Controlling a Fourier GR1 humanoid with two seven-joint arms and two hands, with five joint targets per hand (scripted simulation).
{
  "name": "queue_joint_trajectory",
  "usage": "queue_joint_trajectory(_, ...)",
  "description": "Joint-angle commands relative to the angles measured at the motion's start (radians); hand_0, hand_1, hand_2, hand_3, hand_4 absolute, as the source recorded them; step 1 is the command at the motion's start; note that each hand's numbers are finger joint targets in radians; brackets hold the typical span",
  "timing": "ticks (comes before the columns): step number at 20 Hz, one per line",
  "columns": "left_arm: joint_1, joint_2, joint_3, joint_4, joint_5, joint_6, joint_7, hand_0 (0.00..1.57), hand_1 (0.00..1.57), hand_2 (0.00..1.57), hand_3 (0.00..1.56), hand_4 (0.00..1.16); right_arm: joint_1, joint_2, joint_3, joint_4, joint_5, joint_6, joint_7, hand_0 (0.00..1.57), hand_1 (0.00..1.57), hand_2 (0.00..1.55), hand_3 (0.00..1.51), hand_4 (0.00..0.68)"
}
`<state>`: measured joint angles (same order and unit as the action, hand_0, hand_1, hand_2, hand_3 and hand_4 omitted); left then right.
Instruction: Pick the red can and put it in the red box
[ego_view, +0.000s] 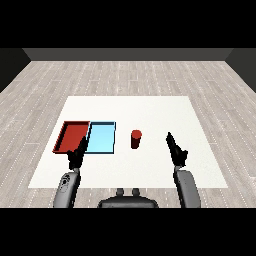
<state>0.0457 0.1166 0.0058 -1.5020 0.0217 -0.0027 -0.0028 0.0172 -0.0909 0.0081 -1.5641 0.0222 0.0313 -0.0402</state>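
Note:
A small red can stands upright on the white table, just right of the light blue tray. The red tray lies at the left, touching the light blue tray. My right hand hovers to the right of the can, apart from it, with straight fingers pointing forward. My left hand is over the near edge between the two trays, its fingers relaxed and holding nothing.
The table's near edge runs beneath my forearms. Grey wood flooring surrounds the table on all sides.

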Motion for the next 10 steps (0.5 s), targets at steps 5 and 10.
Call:
queue_joint_trajectory(5, -0.064, -0.018, -0.002, -0.046, -0.024, 0.006, 0.029, 0.0, 0.0, 0.0, 0.0, 0.0, -0.148, -0.015, -0.087, 0.146, -0.024, -0.003, 0.021, 0.0, 0.0, 0.0, 0.0, 0.0)
queue_joint_trajectory(10, -0.084, -0.077, 0.011, -0.107, 0.01, -0.007, -0.347, 0.0, 0.0, 0.0, 0.0, 0.0, -0.145, 0.011, -0.104, 0.078, -0.076, 0.036, -0.25, 0.0, 0.0, 0.0, 0.0, 0.0)
